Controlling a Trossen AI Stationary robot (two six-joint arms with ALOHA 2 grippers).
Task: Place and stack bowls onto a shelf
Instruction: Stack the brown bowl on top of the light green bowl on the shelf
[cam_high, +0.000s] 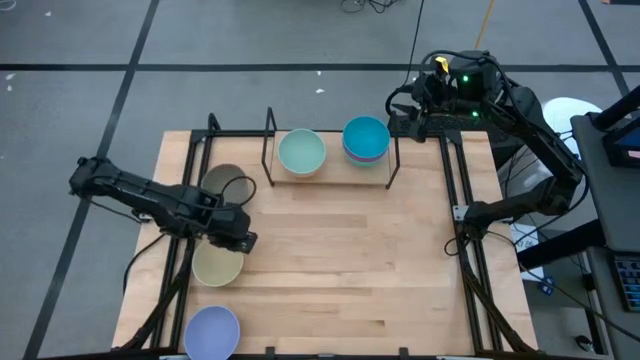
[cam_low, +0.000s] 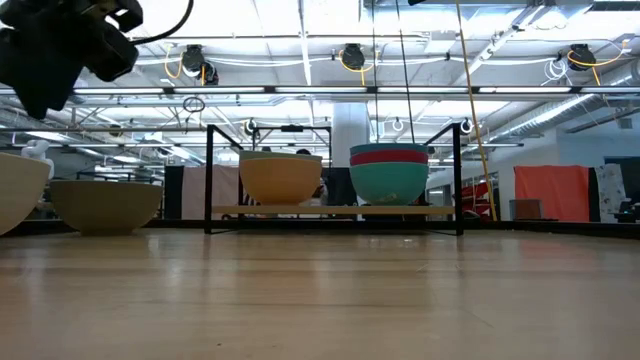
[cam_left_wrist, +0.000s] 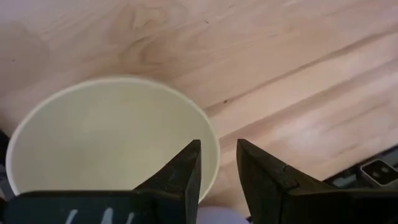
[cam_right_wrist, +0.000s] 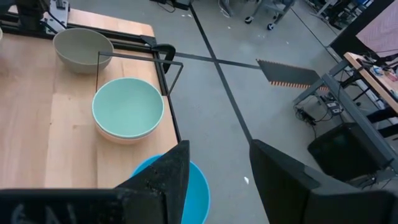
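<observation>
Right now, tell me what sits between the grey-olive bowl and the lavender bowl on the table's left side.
In the high view, the pale yellow bowl sits between the grey-olive bowl and the lavender bowl, with the open left gripper over its rim.

The shelf (cam_high: 330, 160) stands at the table's (cam_high: 350, 270) upper middle in the high view. On it sit two stacks of bowls: one (cam_high: 301, 152) left, another (cam_high: 366, 139) right. Three single bowls line the table's left edge: upper (cam_high: 226, 184), middle (cam_high: 217, 266), lowest (cam_high: 212, 332).
</observation>
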